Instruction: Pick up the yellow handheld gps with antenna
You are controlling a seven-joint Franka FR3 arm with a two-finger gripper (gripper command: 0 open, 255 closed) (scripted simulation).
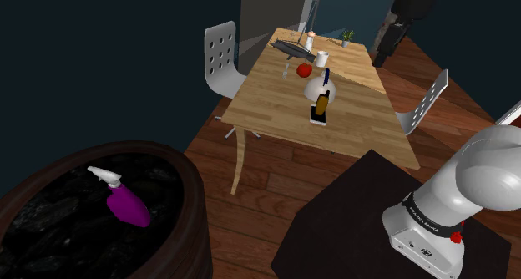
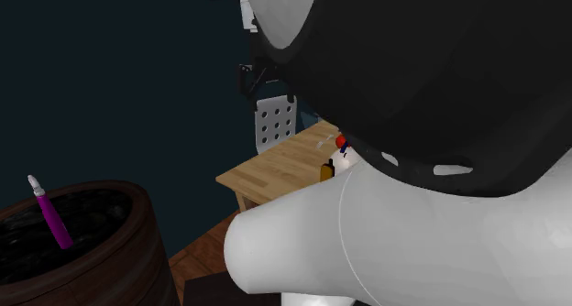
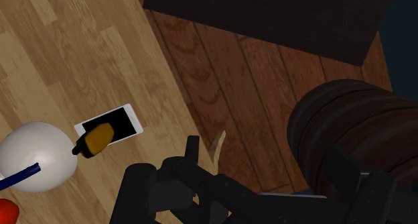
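White with dark joints, my arm [image 1: 480,173] stands on its dark stand [image 1: 351,210] at the shoulder view's lower right. Across the wooden floor [image 1: 267,173], at that view's lower left, sits a dark barrel [image 1: 196,227]. A purple spray bottle [image 1: 127,202] lies on the dark fill inside it.

Beyond both stands a light wooden table [image 1: 359,127]. The yellow handheld GPS [image 1: 321,105] lies near the front edge of the tabletop, resting on a white-edged phone [image 1: 318,118] with a black screen. In the wrist view its stubby black antenna points toward a white dome-shaped item [image 1: 316,88] just beside it, from which a blue stick pokes out.

Farther back on the table are a red round thing [image 1: 305,69], a white mug [image 1: 321,58], a dark grey flat object [image 1: 292,48] and a small potted plant [image 1: 346,38]. A white chair [image 1: 221,56] with a perforated back stands at the table's left side in the shoulder view, and a second white chair [image 1: 427,102] at its right.

My gripper [image 1: 381,56] hangs in the air by the table's far right corner, well apart from the GPS. I cannot tell whether it is spread or pressed together.
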